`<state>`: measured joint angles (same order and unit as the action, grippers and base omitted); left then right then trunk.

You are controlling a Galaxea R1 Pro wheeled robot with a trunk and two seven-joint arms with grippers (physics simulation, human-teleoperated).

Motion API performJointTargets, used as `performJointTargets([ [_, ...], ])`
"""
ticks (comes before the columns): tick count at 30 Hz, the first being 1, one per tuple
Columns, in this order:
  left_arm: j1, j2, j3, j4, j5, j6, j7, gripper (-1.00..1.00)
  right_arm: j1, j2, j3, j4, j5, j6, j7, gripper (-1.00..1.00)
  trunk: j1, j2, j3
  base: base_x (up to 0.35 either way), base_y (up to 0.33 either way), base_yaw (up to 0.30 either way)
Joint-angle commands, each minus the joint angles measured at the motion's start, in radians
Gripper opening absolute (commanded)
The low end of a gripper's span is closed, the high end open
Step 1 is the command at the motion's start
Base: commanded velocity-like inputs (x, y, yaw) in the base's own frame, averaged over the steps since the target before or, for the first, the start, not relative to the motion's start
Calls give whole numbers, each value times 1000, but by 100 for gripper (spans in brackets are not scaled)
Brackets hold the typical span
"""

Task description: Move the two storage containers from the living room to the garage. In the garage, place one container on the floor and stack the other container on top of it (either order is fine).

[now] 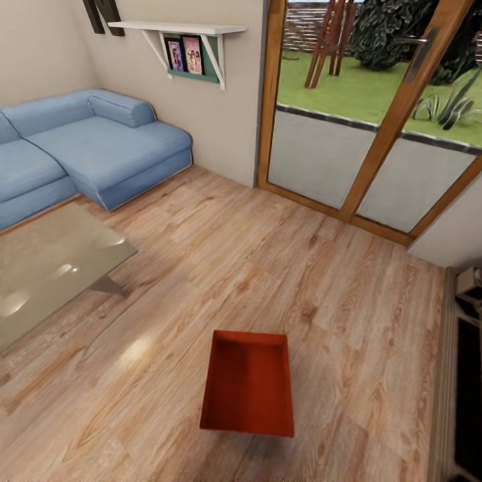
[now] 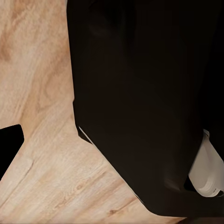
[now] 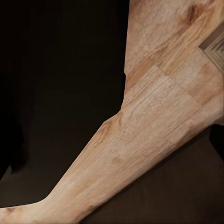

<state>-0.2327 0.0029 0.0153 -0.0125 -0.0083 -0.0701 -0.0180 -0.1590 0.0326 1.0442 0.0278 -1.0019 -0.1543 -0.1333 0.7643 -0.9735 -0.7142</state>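
Observation:
One orange-red storage container [image 1: 248,388] sits on the light wood plank floor [image 1: 321,288] of the living room, low in the head view and just right of centre. It is open-topped and looks empty, with its short side toward me. Nothing touches it. The left wrist view has a large black part of the robot [image 2: 144,93] over the plank floor [image 2: 42,177]. The right wrist view has a similar dark mass [image 3: 56,93] beside a strip of the same floor [image 3: 154,130].
A blue corner sofa [image 1: 87,147] stands at the back left, with a glass table [image 1: 47,268] in front of it. Wood-framed glass doors [image 1: 375,134] fill the far right wall. A white wall shelf [image 1: 177,28] hangs above. A dark unit [image 1: 468,375] lines the right edge.

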Motion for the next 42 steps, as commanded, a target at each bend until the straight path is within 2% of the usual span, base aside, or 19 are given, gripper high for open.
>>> performJointTargets([
  [1,0,0,2,1,-1,-4,-2,100,0,1,8,3,-7,-4,0,100,0,0,-2,0,0,28],
  [11,0,0,2,2,0,-4,-2,100,0,0,7,3,-15,-4,0,100,0,0,-4,0,0,5],
  [24,0,0,2,2,1,-4,-2,100,0,0,7,3,-15,-4,0,100,0,0,-21,0,0,0],
  [31,0,0,2,1,-1,-4,-2,100,0,0,8,3,-15,-5,0,100,0,0,-24,0,0,-1],
  [42,0,0,2,0,-1,-4,-2,100,0,0,7,3,-15,-5,0,100,0,0,-24,0,0,-171],
])
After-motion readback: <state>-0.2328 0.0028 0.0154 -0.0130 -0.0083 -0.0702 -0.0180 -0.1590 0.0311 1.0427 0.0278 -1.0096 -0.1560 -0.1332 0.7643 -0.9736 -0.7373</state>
